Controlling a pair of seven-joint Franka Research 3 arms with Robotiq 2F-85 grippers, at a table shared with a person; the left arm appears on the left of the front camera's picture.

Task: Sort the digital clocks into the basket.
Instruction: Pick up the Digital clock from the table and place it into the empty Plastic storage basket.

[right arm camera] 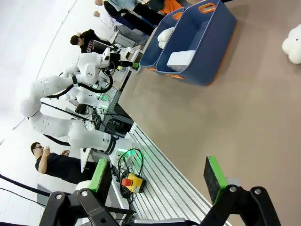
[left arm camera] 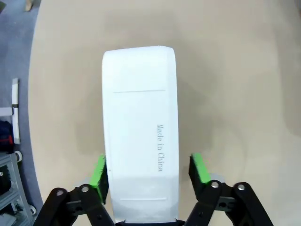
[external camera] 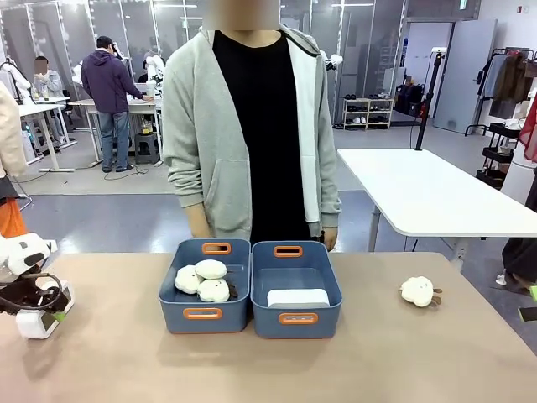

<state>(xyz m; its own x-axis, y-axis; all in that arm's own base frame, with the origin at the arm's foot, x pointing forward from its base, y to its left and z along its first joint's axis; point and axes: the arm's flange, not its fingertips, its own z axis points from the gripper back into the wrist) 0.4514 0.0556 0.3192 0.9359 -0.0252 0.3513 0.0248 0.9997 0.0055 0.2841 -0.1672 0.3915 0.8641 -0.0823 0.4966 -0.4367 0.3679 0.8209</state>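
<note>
One white digital clock (left arm camera: 140, 127) lies flat on the table at the far left (external camera: 35, 324). My left gripper (left arm camera: 148, 172) straddles its near end, closing: one green pad rests against one side and the other pad (left arm camera: 198, 167) stands a little off the other side. The second clock (external camera: 298, 297) lies in the right-hand slate-blue basket (external camera: 323, 267), also visible in the right wrist view (right arm camera: 181, 60). My right gripper (right arm camera: 157, 174) hangs open over bare table at the right, nothing between its fingers.
The left bin (external camera: 186, 259) holds three cream plush toys (external camera: 204, 280). Another plush toy (external camera: 418, 290) lies on the table to the right of the bins. A person (external camera: 252, 126) stands at the far edge behind the bins.
</note>
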